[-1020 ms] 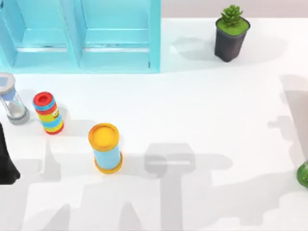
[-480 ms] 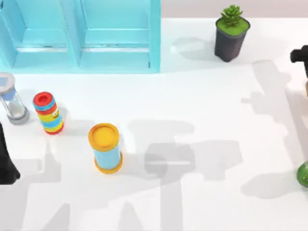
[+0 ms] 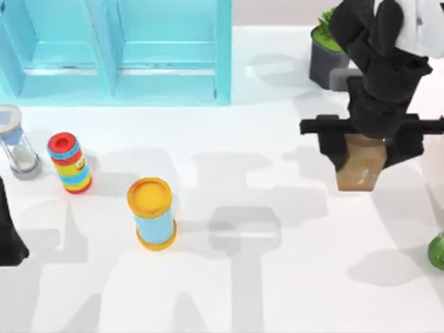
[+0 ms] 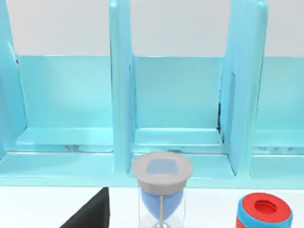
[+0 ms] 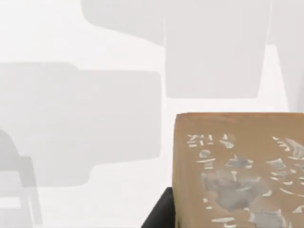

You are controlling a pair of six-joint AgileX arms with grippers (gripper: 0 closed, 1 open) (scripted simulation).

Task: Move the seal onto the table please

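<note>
Surface: your broad plain white table (image 3: 277, 291), crossed by grey shadows
Right gripper (image 3: 363, 149): clamped around the tan-brown wooden seal block (image 3: 361, 166), above the table's right side
Left arm: parked at the left edge

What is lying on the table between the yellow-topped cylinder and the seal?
Nothing: in the top view, bare table with shadows separates the cylinder from the seal.

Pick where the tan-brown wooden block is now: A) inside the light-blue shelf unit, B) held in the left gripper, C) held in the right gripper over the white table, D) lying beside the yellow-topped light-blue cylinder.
C: the tan-brown wooden block sits between the right gripper fingers, above the white table.
</note>
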